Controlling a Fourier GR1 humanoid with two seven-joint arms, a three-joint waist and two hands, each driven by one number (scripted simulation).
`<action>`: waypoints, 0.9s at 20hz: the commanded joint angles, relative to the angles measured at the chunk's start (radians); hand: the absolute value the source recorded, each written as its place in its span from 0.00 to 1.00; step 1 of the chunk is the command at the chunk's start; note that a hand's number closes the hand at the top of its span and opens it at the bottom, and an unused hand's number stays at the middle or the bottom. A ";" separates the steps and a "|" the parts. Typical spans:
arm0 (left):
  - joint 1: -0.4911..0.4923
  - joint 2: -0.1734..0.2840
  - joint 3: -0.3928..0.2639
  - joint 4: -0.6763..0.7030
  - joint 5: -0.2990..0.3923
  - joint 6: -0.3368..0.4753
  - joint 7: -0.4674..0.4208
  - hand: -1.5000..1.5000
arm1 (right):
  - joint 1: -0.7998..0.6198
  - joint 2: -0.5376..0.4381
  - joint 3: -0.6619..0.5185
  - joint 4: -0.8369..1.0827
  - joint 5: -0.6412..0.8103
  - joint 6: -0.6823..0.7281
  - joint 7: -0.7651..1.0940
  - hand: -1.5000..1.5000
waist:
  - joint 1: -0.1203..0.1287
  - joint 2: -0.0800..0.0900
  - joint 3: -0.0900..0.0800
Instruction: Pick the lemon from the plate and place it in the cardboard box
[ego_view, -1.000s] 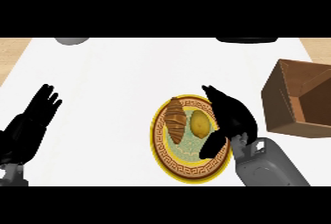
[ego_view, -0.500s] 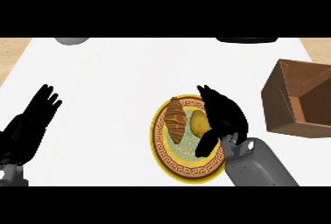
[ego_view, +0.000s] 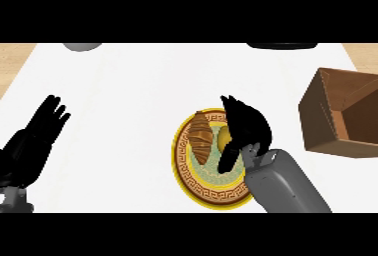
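Lemon mostly hidden under right hand, only a yellow sliver shows; contact can't be told. Hand and forearm cover the plate's right side. Cardboard box cut off at right edge.

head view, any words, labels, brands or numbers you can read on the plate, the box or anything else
None: no readable text shows anywhere in the head view.
The plate carries only a dark key-pattern band round its yellow rim, no letters.
The cardboard box has plain brown walls, no label or print.
The croissant, the lemon and the right hand over it bear no markings.
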 joint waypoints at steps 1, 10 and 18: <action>-0.042 0.002 0.025 0.029 0.016 -0.034 0.029 0.50 | -0.033 0.031 -0.037 -0.004 0.005 0.086 0.114 0.00 | -0.004 0.000 0.000; 0.016 -0.048 0.031 -0.048 -0.035 -0.014 0.045 0.50 | 0.039 0.045 -0.026 0.061 0.096 0.052 0.032 0.00 | -0.001 -0.001 0.000; 0.033 -0.077 0.052 -0.010 -0.071 -0.060 -0.005 0.50 | -0.023 0.072 -0.029 0.149 0.075 0.059 0.054 0.00 | 0.002 0.000 0.000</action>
